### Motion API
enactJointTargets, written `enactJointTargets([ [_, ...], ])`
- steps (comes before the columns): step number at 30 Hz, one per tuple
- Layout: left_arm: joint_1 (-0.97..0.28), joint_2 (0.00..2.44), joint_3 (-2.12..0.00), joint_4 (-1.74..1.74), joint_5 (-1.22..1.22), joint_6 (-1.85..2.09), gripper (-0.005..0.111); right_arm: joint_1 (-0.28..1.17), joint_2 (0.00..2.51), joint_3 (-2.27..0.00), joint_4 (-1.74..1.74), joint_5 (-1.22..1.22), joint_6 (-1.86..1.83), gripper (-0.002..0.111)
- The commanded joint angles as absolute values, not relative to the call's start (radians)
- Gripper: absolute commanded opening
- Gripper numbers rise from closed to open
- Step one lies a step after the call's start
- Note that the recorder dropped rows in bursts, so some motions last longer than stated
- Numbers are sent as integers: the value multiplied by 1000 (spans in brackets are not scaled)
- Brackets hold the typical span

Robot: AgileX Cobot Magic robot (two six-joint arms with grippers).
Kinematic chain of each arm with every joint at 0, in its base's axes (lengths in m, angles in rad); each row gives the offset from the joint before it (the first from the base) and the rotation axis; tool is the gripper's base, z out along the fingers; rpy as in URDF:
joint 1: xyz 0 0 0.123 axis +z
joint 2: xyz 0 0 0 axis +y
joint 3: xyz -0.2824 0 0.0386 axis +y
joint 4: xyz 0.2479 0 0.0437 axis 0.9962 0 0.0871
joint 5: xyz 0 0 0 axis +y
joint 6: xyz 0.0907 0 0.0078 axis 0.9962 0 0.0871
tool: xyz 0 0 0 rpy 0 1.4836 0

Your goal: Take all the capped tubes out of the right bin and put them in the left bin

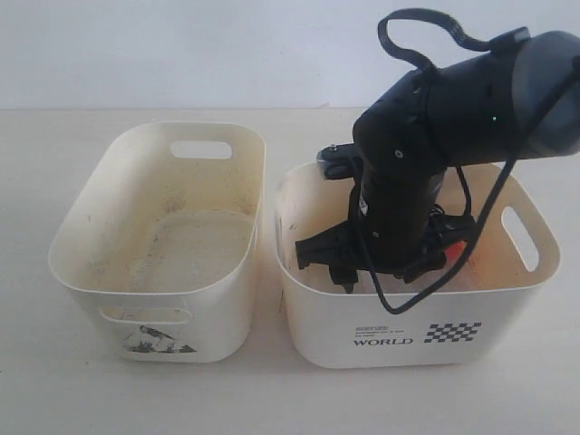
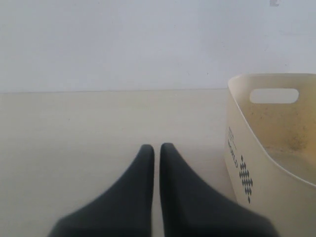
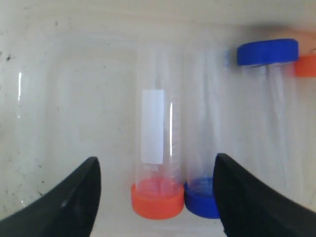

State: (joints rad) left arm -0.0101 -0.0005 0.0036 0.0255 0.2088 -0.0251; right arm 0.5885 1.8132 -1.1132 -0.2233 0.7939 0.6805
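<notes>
My right gripper point(image 3: 157, 160) hangs open low inside the right bin point(image 1: 408, 319), the one printed "WORLD". Between its fingers point(image 3: 74, 197) lies a clear tube with an orange-red cap point(image 3: 157, 200) and a white label. A blue-capped tube point(image 3: 200, 198) lies touching it. Farther off, another blue-capped tube point(image 3: 268, 52) lies the other way round, beside an orange-red cap point(image 3: 306, 64) at the frame edge. In the exterior view the arm point(image 1: 399, 181) hides most tubes; an orange-red bit point(image 1: 459, 246) shows. The left bin point(image 1: 91, 213) holds no tubes. My left gripper point(image 2: 157, 148) is shut, holding nothing, above the bare table.
A cream bin wall point(image 2: 256, 163) with a checkered print and a grimy inside stands close beside the left gripper in the left wrist view. The two bins stand almost touching. A black cable point(image 1: 426, 290) loops from the right arm over the right bin's front rim.
</notes>
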Motion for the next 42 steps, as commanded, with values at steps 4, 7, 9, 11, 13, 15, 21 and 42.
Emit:
enactJointTargets([
  [4, -10, 0, 0, 22, 209, -35, 4, 589, 1818, -1109, -232, 782, 681, 62],
  [7, -10, 0, 0, 22, 209, -35, 4, 585, 1848, -1109, -244, 792, 681, 62],
  [9, -10, 0, 0, 22, 209, -35, 4, 585, 1862, -1109, -244, 788, 681, 62],
  [11, -10, 0, 0, 22, 209, -35, 4, 585, 1871, -1109, -248, 775, 681, 62],
  [13, -10, 0, 0, 22, 209, -35, 4, 585, 1882, -1109, -248, 768, 681, 62],
  [15, -10, 0, 0, 22, 209, -35, 4, 585, 1893, -1109, -248, 766, 679, 62],
  [21, -10, 0, 0, 22, 209, -35, 4, 585, 1896, -1109, -248, 760, 679, 62],
  [42, -10, 0, 0, 22, 209, -35, 4, 585, 1894, -1109, -322, 834, 698, 31],
])
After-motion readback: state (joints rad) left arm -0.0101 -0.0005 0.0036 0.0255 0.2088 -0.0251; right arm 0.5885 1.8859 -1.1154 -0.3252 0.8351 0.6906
